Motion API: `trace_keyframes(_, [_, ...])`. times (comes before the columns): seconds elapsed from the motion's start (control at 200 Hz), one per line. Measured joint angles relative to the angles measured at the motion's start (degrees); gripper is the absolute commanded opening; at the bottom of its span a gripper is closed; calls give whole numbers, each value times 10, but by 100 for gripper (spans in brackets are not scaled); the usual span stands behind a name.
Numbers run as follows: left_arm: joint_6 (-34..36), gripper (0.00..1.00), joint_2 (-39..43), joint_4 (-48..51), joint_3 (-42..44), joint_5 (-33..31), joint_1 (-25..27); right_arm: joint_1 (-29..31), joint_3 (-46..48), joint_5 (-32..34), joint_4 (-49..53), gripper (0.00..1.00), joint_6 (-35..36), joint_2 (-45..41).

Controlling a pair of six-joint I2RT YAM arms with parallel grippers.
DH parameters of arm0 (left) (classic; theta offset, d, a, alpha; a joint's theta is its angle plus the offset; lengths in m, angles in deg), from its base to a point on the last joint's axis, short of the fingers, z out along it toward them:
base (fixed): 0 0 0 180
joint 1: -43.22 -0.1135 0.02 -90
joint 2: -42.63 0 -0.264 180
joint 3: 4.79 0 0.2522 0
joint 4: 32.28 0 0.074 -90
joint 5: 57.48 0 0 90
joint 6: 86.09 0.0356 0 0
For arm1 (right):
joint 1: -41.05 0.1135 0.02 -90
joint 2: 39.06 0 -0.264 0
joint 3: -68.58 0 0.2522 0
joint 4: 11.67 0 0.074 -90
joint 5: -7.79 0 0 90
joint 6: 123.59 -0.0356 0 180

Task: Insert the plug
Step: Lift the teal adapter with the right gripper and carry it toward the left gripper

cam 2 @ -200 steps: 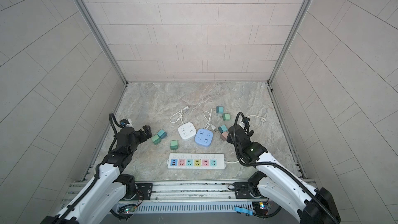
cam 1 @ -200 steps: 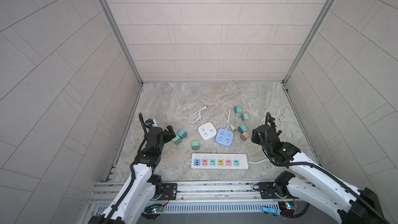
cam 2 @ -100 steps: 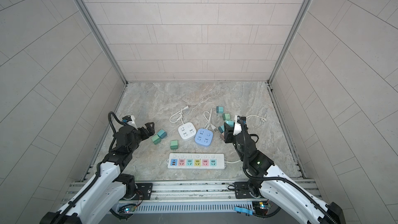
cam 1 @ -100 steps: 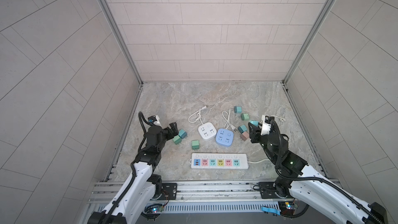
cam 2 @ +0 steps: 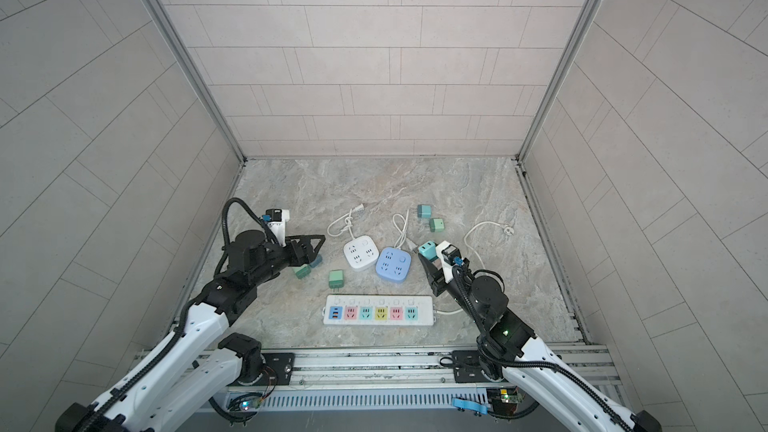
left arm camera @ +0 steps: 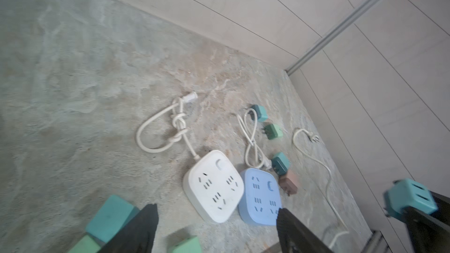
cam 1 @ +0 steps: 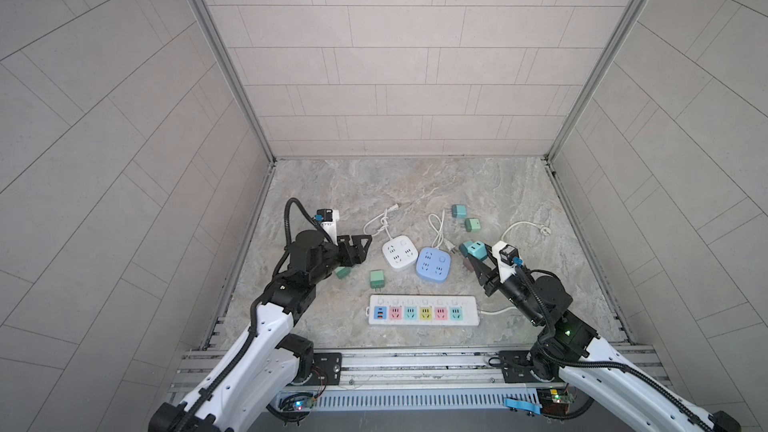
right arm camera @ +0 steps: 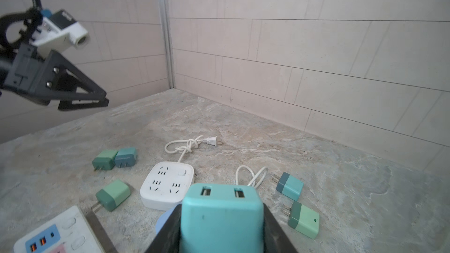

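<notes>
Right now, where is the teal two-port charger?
The teal two-port charger is clamped in the right end effector, held off the table on the right in both top views, just right of the blue socket block.

Both top views were lit softly and evenly, and only faint, diffuse shadows were cast on the stone floor (cam 1: 407, 184). The tile lines (right arm camera: 316, 20) were slightly bowed near the edges of the wrist views. The left wrist view was smeared by motion blur, the left gripper (left arm camera: 216, 207) most of all. The teal plug (right arm camera: 221, 217) was rendered close and soft in the dimmer right wrist view.
</notes>
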Motion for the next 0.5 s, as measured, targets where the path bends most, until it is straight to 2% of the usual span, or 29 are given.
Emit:
trace_keyframes(0.135, [20, 79, 10, 32, -40, -4, 75, 75, 1, -7, -21, 9, 61, 53])
trace_keyframes(0.33, [35, 73, -18, 47, -63, -17, 179, 218, -7, 31, -66, 6, 164, 161])
trace_keyframes(0.5, [50, 72, -72, 56, -86, -30, 259, 248, -18, 50, -119, 5, 206, 234])
